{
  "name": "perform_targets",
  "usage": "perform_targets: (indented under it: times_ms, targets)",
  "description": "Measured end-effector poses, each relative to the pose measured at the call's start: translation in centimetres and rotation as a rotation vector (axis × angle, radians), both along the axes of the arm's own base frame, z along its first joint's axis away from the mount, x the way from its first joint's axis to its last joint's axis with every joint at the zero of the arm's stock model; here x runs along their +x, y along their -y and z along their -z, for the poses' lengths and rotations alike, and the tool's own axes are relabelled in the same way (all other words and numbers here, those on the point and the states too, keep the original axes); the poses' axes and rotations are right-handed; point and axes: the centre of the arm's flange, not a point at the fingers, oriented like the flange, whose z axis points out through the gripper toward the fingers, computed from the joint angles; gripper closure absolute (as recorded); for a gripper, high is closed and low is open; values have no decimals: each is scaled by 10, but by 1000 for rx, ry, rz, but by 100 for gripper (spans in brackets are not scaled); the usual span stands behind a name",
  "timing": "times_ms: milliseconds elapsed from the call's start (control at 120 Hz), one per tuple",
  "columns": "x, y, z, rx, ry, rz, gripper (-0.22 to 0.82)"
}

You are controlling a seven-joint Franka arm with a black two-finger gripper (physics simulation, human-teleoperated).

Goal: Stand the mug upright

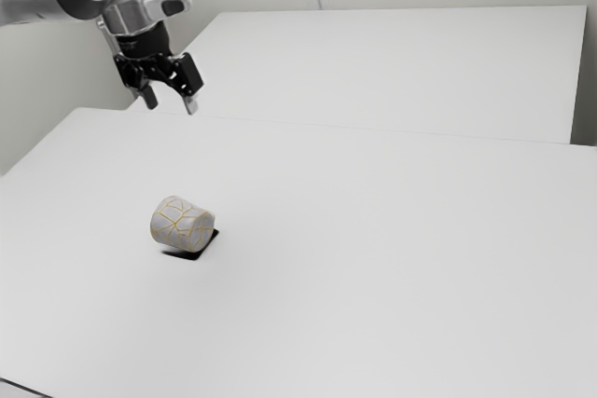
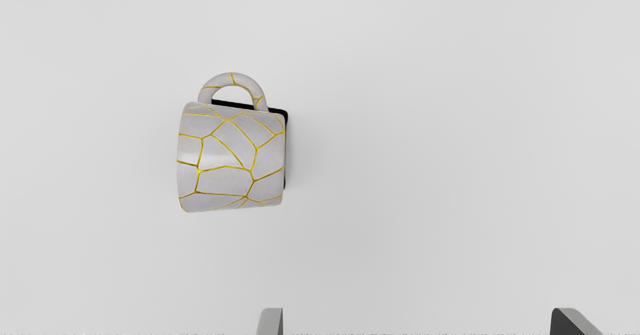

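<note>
High above the table, the gripper (image 1: 172,105) hangs near the upper left of the exterior view, its two fingers wide apart with nothing between them. Its fingertips also show in the wrist view, where the gripper (image 2: 417,321) is open. A white mug (image 1: 177,223) with gold crack lines lies on its side on the table, well below the hand and apart from it. From above, the mug (image 2: 227,160) shows its rounded side, with its handle (image 2: 233,80) sticking out sideways. The inside of the mug is hidden.
The white table (image 1: 373,267) spreads around the mug. Behind it in the exterior view is another pale flat surface (image 1: 401,67), with a thin seam between the two. A dark thin line (image 1: 23,388) crosses the exterior view's lower left corner.
</note>
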Motion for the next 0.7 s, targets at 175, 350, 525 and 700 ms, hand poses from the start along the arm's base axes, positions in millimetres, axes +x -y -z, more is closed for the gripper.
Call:
perform_targets:
  times_ms: [175,350,525,700]
  targets:
    - [-3,-44,3,-36,-10,-61,2]
    - [-7,-88,12,-70,-24,-111,2]
    - [-2,-122,38,-129,-51,-124,3]
    - [0,-154,83,-206,-82,-133,3]
